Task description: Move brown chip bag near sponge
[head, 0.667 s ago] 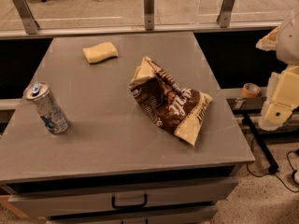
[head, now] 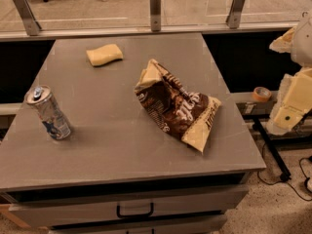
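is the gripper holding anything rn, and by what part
Nothing is held. The gripper hangs to the right of the table, clear of the brown chip bag lying on it.

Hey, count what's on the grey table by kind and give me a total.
Crumpled dark-brown foil chip bag: 1
Pale-yellow soft rectangular sponge: 1
Silver-blue drink can: 1
Total: 3
The gripper hangs beside the grey table, at the view's right edge.
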Available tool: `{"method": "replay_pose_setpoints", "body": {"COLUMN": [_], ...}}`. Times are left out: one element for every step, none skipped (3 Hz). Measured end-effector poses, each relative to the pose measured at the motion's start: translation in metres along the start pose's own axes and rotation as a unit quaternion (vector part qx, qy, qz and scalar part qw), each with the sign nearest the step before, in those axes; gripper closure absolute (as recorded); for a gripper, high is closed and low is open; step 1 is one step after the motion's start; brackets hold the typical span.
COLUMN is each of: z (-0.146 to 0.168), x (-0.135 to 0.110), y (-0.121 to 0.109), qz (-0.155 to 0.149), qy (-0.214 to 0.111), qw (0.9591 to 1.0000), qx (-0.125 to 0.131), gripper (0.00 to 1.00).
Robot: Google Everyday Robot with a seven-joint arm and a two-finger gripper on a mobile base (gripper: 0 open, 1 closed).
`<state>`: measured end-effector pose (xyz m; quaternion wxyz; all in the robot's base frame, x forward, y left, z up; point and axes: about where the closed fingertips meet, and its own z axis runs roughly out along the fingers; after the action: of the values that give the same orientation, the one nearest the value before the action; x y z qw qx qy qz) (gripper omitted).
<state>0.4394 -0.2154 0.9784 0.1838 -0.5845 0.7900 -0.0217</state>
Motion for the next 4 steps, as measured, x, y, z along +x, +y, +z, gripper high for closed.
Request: {"method": "replay_pose_setpoints", "body": {"z": [0.018, 0.042, 0.065, 0.095], "x": [-0.008, -0.049, -0.094, -0.127], "y": [0.004, 0.010, 0.018, 0.021], "qz": [0.051, 0.101, 0.121, 0.113], "qy": [-0.064, -0.162, -0.230, -0.263], "qw": [0.9966, 0.9813, 0.9635, 0.9558], "qx": [-0.006, -0.027, -0.065, -0.069], "gripper": [0.00, 0.00, 0.00, 0.00]}}
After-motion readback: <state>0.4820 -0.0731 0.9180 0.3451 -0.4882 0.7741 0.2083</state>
